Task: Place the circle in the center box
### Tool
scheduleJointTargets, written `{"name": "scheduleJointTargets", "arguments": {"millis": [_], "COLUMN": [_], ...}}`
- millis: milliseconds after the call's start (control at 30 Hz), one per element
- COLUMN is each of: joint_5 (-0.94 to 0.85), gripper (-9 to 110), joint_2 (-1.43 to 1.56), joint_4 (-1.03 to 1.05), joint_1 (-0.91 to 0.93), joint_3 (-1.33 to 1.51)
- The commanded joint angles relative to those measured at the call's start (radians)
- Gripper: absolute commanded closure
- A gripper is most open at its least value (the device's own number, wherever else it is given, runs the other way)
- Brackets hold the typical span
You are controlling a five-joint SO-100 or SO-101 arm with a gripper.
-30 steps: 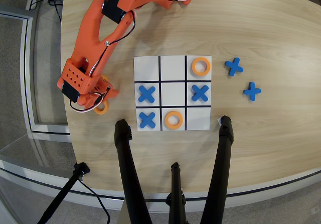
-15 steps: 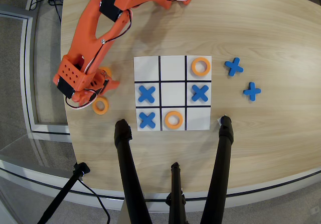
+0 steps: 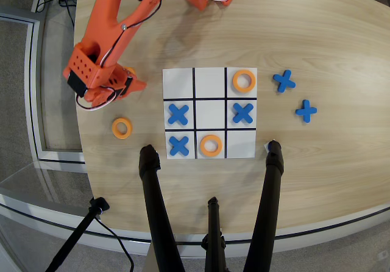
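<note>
The white 3x3 grid board (image 3: pixel 209 72) lies mid-table. Its center box (image 3: pixel 210 113) is bare. Orange rings lie in the top right cell (image 3: pixel 244 80) and the bottom middle cell (image 3: pixel 211 145). Another orange ring (image 3: pixel 122 127) lies on the table left of the board. My orange gripper (image 3: pixel 133 82) is low over the table left of the board's top left corner. A sliver of a further orange ring (image 3: pixel 129 71) shows at its fingers, mostly hidden by the arm. The jaws stand part open; I cannot tell whether they hold it.
Blue crosses lie in the middle left (image 3: pixel 177 114), middle right (image 3: pixel 242 113) and bottom left (image 3: pixel 178 144) cells. Two more blue crosses (image 3: pixel 284 80) (image 3: pixel 306 110) lie right of the board. Black tripod legs (image 3: pixel 152 186) (image 3: pixel 272 174) stand at the front edge.
</note>
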Motion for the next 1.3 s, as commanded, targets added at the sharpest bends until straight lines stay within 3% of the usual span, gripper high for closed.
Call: {"name": "scheduleJointTargets", "arguments": {"millis": [0, 433, 567, 867, 1267], "joint_5": [-0.029, -0.109, -0.120, -0.117, -0.080], "gripper": [78, 79, 84, 102, 102], "joint_2": [0.110, 0.281, 0.325, 0.383, 0.623], "joint_4": [-0.057, -0.247, -0.302, -0.302, -0.192], "joint_1": [0.015, 0.061, 0.069, 0.055, -0.018], "joint_3": [0.107, 0.408, 0.491, 0.580, 0.663]}}
